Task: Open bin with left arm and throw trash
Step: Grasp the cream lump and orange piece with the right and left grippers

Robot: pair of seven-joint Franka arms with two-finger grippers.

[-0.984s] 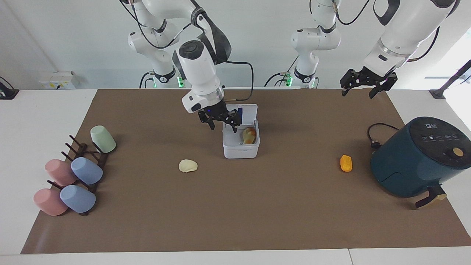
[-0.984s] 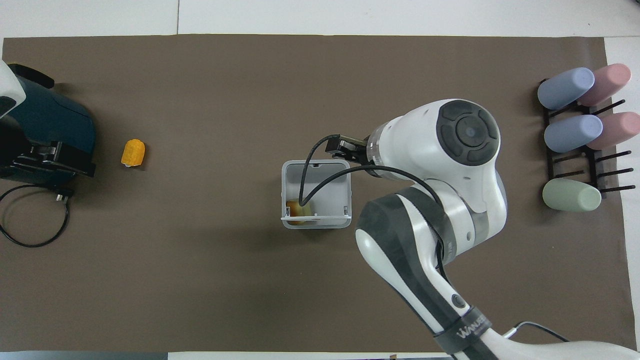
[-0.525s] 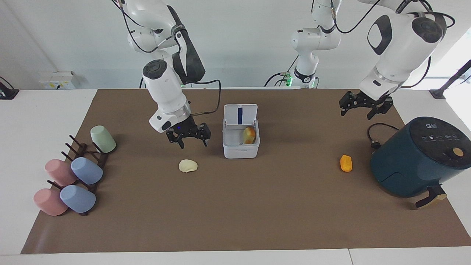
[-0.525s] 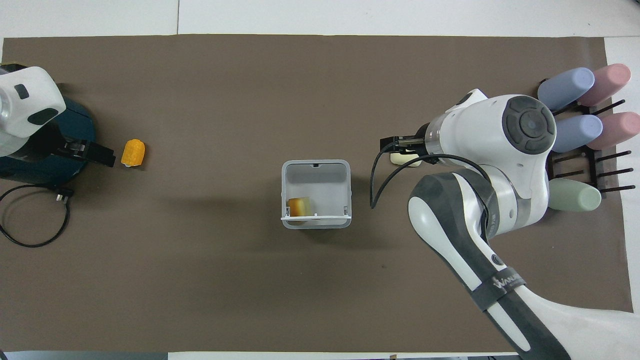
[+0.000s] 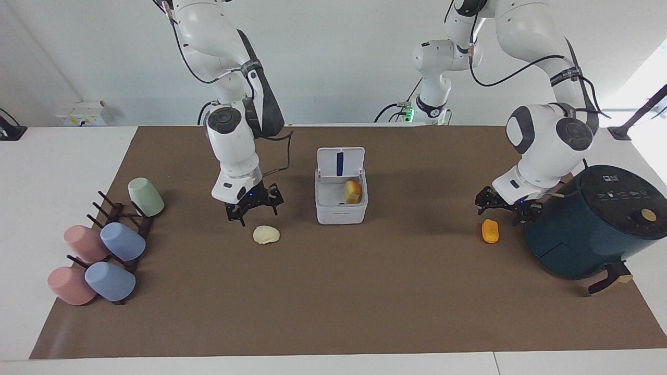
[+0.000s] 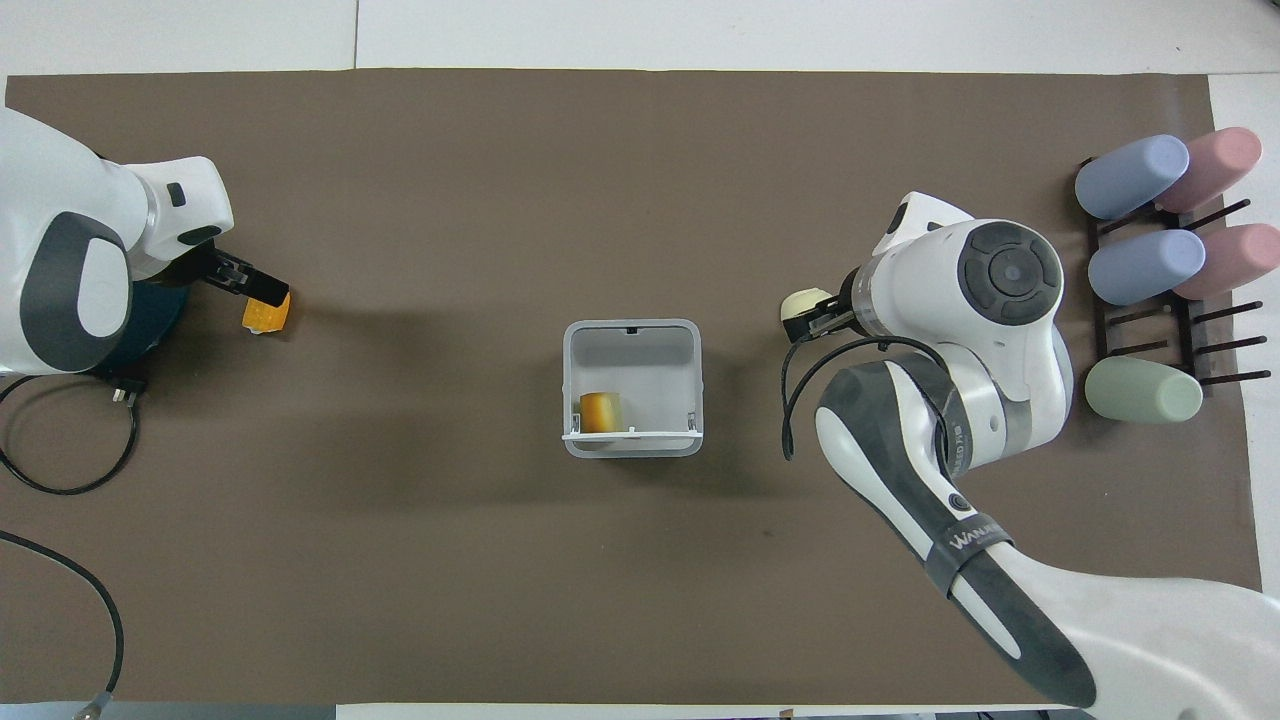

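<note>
The white-grey bin (image 5: 341,208) stands mid-mat with its lid (image 5: 341,161) up; it also shows in the overhead view (image 6: 632,340). A yellow wedge (image 5: 353,191) lies inside it (image 6: 600,411). A cream shell-shaped lump (image 5: 266,234) lies on the mat toward the right arm's end, partly covered in the overhead view (image 6: 800,303). My right gripper (image 5: 251,208) is open and empty, low over the mat beside the lump (image 6: 818,322). An orange oblong (image 5: 490,230) (image 6: 267,314) lies by the air fryer. My left gripper (image 5: 501,204) is open and empty just over it (image 6: 245,285).
A dark-teal air fryer (image 5: 594,224) stands at the left arm's end, its cable (image 6: 60,440) looped on the mat nearer the robots. A rack of pastel cups (image 5: 120,229) stands at the right arm's end (image 6: 1160,290).
My right gripper left the open bin and came down beside the cream lump. My left gripper came down from high up to just over the orange oblong. The wedge stays in the bin.
</note>
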